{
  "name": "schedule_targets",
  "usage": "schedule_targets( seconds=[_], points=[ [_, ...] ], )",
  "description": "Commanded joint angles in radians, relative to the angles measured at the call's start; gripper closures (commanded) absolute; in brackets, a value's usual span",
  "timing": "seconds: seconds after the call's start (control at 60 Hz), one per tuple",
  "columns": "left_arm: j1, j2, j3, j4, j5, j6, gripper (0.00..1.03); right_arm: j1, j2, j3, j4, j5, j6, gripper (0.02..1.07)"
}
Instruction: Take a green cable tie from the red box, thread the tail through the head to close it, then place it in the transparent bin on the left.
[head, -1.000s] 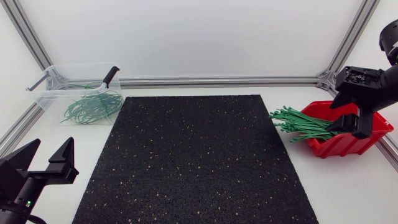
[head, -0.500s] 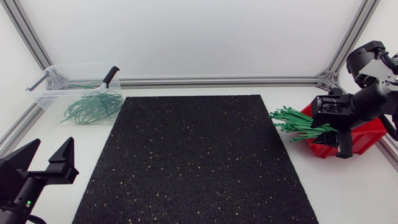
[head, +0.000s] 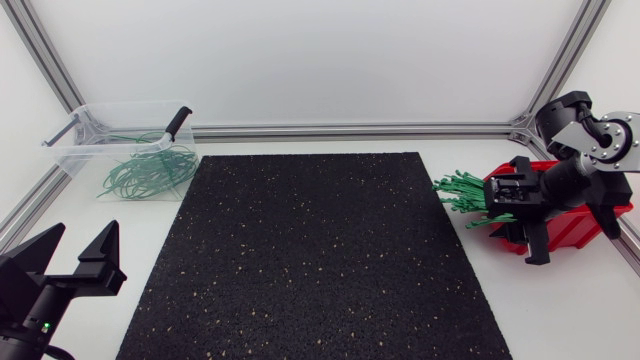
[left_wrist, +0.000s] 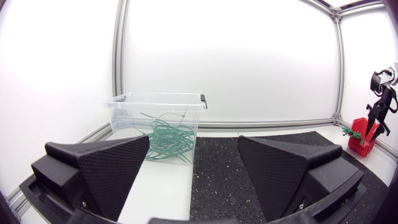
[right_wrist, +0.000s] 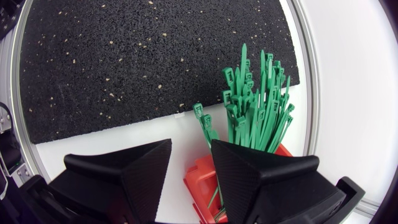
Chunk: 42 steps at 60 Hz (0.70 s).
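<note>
Two grippers inspected; you have hold of nothing with either.

Right gripper (right_wrist: 191, 146): positioned off the right edge of the black mat (head: 310, 260), toward its far corner, directly over the red box (right_wrist: 200, 182). Its fingers stand part-way open with a clear gap between them. No tie sits in that gap. The box's mat-side end shows under the gap.

Green cable ties (head: 468, 196): one loose bundle lying in the red box. The ends fan out over the box's mat-side rim and stop just short of the mat's right edge. In the right wrist view your right finger overlaps the bundle.

Left gripper (left_wrist: 193, 142): well above the table, off the mat's near left corner, fingers spread wide, empty.

Transparent bin (head: 75, 150): off the mat's far left corner. It holds a tangle of closed green loops (head: 150, 170). Its own black handle is on its mat-side rim.
</note>
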Motion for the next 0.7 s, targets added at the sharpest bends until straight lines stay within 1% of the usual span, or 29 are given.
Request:
schedule_targets(
  seconds=[0.0,0.033,0.2,0.25,0.467,0.683],
  points=[
    [0.001,-0.009,-0.041,-0.01,-0.006,-0.016,0.04,-0.009,0.028,-0.003,0.015,0.006,-0.033,0.6],
    [0.001,-0.009,-0.041,-0.01,-0.006,-0.016,0.04,-0.009,0.032,-0.003,0.018,0.007,-0.034,0.63],
    [0.0,-0.009,-0.041,-0.01,-0.006,-0.016,0.04,-0.017,0.048,0.003,0.032,0.007,-0.034,0.63],
    [0.0,-0.009,-0.041,-0.01,-0.006,-0.016,0.04,-0.017,0.051,0.003,0.038,0.006,-0.039,0.65],
    [0.0,-0.009,-0.041,-0.01,-0.006,-0.016,0.04,-0.023,0.064,0.008,0.086,0.006,-0.039,0.65],
    [0.0,-0.009,-0.041,-0.01,-0.006,-0.016,0.04,-0.031,0.09,0.017,0.095,0.004,-0.04,0.66]
  ],
)
